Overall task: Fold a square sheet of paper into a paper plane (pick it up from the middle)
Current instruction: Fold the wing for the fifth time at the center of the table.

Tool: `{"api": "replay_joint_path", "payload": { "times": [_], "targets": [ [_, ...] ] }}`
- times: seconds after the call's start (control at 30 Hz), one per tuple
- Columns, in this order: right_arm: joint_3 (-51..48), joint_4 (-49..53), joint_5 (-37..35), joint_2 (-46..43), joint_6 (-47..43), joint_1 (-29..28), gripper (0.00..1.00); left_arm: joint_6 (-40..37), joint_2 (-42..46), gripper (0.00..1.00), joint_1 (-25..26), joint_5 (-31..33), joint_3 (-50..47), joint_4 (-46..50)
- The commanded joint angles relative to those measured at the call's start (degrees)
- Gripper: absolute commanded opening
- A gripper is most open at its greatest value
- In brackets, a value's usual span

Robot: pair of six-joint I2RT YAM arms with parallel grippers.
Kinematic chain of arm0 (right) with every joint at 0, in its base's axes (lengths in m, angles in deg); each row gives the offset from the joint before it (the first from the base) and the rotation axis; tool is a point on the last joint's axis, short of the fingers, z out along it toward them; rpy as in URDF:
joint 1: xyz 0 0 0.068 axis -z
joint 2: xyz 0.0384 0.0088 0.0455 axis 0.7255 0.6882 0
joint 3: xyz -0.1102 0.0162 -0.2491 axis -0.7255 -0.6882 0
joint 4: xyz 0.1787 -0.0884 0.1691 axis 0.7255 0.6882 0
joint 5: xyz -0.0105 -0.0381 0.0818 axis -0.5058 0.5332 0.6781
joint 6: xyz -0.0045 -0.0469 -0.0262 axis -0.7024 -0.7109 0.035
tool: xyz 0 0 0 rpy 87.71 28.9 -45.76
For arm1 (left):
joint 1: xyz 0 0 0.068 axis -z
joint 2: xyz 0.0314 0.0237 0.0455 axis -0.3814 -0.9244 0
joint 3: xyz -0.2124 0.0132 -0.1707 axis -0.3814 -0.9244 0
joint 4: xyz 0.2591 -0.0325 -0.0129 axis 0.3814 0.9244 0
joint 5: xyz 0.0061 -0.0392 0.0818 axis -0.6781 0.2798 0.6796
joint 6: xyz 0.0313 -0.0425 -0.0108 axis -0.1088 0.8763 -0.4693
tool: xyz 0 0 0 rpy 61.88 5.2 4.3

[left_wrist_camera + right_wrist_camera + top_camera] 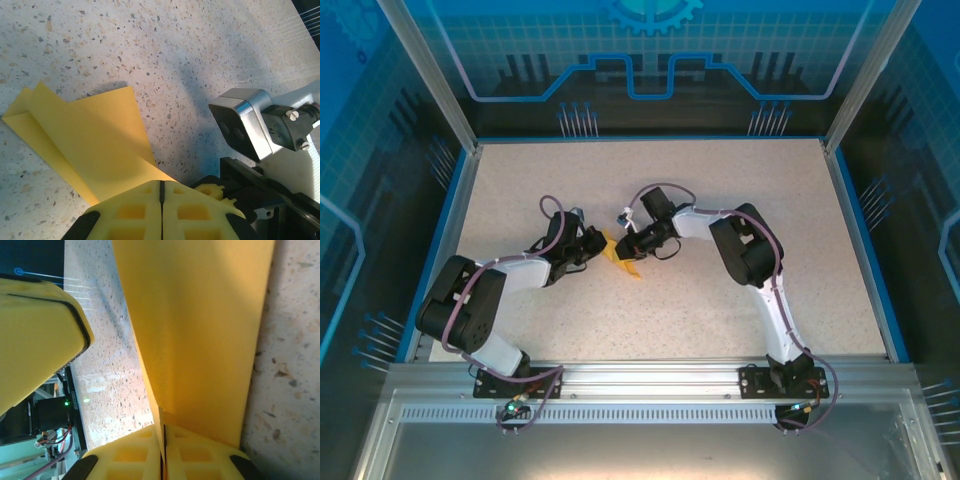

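We find the sheet of paper (85,140) near the middle of the tabletop (740,190). It is orange-yellow, plain and partly folded: two layers overlap, and a sharp corner points away from the left gripper (161,186). That gripper's jaws are pressed together on one edge of the sheet. The right gripper (162,432) also pinches the paper, which spreads out from its closed jaws in a broad fold. The two grippers sit just beside each other. All four tabletop edges lie well apart from the paper, with bare speckled surface on every side.
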Motion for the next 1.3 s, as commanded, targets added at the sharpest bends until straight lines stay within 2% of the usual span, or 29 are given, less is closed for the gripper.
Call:
{"api": "replay_joint_path", "payload": {
  "times": [0.0, 0.63, 1.27],
  "targets": [
    [1.62, 10.91, -7.84, 4.52, -4.40, -1.50, 0.10, 0.95, 0.71, 0.08, -0.41, 0.68, -1.22, -2.16],
    [7.89, 16.55, -4.79, 9.30, 1.99, -1.38, 0.10, 1.24, -2.99, 0.06, -0.51, -0.77, -2.64, -5.26],
    [5.91, 14.80, -3.10, 9.42, 4.30, -0.14, 0.08, 0.58, -6.89, 0.07, -0.58, 0.19, -1.76, -7.27]
  ]
}}
